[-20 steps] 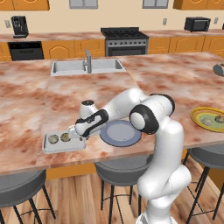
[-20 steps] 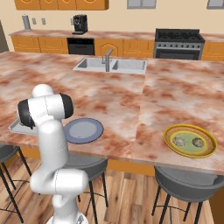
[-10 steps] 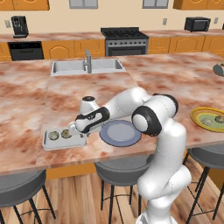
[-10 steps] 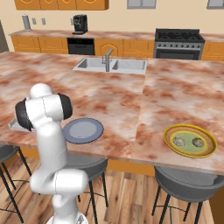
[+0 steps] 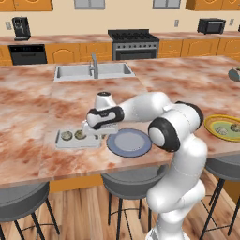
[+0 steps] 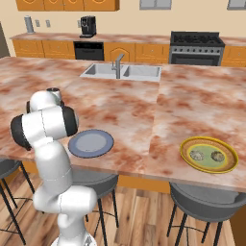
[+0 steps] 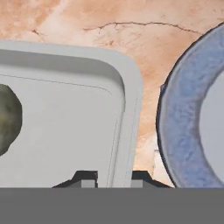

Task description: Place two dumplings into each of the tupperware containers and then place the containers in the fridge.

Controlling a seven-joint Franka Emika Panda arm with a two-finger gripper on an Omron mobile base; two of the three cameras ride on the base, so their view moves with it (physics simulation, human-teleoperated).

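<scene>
The pale grey tupperware container [image 5: 77, 139] is held up by the gripper just above the marble island counter [image 5: 42, 108], near its front edge, with 2 dumplings [image 5: 66, 136] lying side by side inside it. In the hand view, the container's rounded corner and rim [image 7: 129, 105] are running up between the 2 dark fingertips, and 1 dumpling [image 7: 8, 118] is showing at the left edge. The gripper [image 7: 113, 178] is reaching down onto the container's right end, its jaws drawn nearly together on either side of the rim wall; it is pinching that rim, though the contact itself is sitting at the very bottom of the hand view. In the left base view the gripper [image 5: 96, 132] is hanging over that same end of the tub.

Just beside the container, to its right, the round blue-grey plate [image 5: 129, 142] is lying flat on the counter, close but apart from the tub. Well away, toward the counter's right end, a yellow-rimmed plate [image 6: 209, 154] is carrying 2 more dumplings [image 6: 197, 154].

Beyond the arm, a double sink [image 5: 93, 71] with a faucet is sitting in the island. Against the back wall, orange cabinets [image 6: 48, 48], a stove [image 5: 133, 43] and a coffee machine [image 6: 87, 25] are standing in a row.
</scene>
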